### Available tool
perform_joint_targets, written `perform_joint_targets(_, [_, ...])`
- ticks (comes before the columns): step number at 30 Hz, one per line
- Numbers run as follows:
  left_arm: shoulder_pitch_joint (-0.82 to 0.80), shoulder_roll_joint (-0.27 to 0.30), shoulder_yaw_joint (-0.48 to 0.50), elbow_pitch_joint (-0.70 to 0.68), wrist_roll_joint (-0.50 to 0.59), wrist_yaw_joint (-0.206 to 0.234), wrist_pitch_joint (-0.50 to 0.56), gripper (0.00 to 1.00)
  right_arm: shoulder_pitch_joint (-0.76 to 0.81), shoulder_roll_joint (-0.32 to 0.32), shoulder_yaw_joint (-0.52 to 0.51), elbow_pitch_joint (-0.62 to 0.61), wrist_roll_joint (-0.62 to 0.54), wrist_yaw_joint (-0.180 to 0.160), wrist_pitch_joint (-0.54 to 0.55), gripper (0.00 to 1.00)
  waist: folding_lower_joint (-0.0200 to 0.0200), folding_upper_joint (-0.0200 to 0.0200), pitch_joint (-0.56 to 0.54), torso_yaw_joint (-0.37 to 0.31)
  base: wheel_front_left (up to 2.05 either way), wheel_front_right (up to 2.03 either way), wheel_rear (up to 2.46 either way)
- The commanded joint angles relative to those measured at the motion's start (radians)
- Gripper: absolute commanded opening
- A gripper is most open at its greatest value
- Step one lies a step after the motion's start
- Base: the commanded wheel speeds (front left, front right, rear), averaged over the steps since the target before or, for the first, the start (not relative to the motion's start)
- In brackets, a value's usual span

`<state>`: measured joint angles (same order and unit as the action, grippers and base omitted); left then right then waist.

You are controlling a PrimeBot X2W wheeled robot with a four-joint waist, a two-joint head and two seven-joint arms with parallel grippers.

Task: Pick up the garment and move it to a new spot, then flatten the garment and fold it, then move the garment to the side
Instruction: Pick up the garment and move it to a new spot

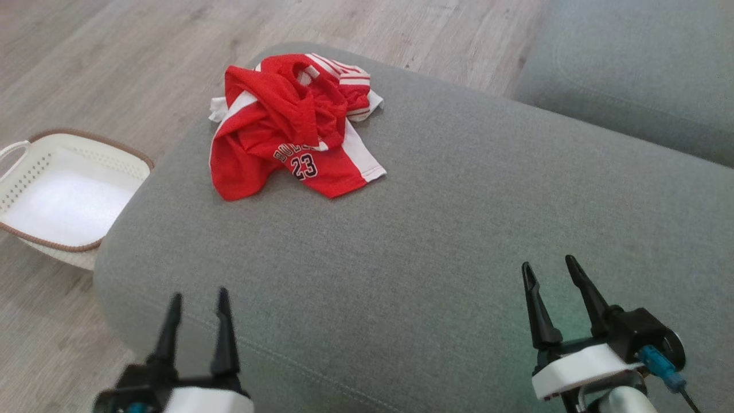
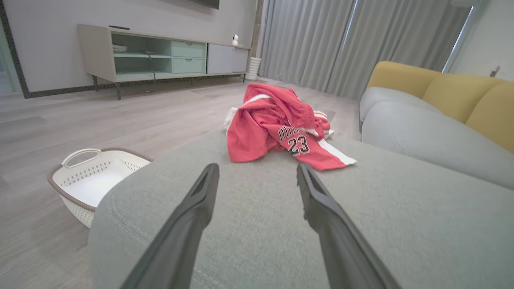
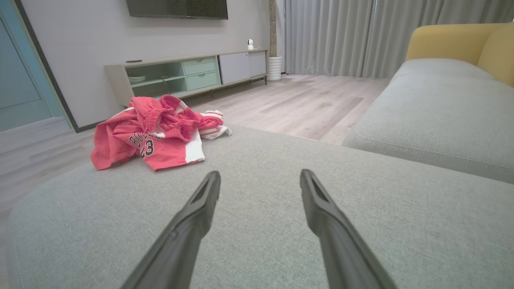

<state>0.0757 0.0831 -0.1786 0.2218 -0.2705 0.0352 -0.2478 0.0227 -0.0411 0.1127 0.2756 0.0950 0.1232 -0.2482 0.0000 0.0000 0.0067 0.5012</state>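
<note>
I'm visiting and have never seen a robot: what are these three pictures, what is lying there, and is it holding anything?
It is a two-armed robot. One picture comes from its head, looking down; the dark prongs are its left gripper and right gripper. The other two come from cameras on each wrist, looking along that gripper's fingers. A crumpled red and white garment lies on a grey sofa cushion; a white basket stands on the floor beside it. Both grippers are open and hold nothing.
</note>
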Motion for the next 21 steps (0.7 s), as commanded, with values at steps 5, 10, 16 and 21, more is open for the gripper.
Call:
perform_joint_targets(5, [-0.094, 0.034, 0.098, -0.172, -0.032, 0.002, -0.01, 1.0, -0.059, -0.009, 0.002, -0.048, -0.035, 0.008, -0.014, 1.0, 0.0, 0.0, 0.057, -0.026, 0.0, 0.0, 0.0])
perform_joint_targets(10, [-0.269, 0.162, 0.194, -0.313, -0.04, -0.004, 0.068, 1.0, -0.107, -0.009, -0.015, -0.07, -0.084, 0.008, -0.01, 1.0, 0.0, 0.0, 0.135, -0.079, 0.0, 0.0, 0.0])
perform_joint_targets(16, [-0.568, 0.349, 0.263, -0.289, -0.06, -0.052, 0.243, 1.0, -0.173, -0.009, -0.02, -0.114, -0.134, 0.008, 0.017, 1.0, 0.0, 0.0, 0.244, -0.174, 0.0, 0.0, 0.0])
perform_joint_targets(21, [-0.814, 0.392, 0.262, -0.131, -0.129, -0.083, 0.37, 1.0, -0.213, -0.009, -0.011, -0.151, -0.178, 0.008, 0.05, 1.0, 0.0, 0.0, 0.334, -0.252, 0.0, 0.0, 0.0])
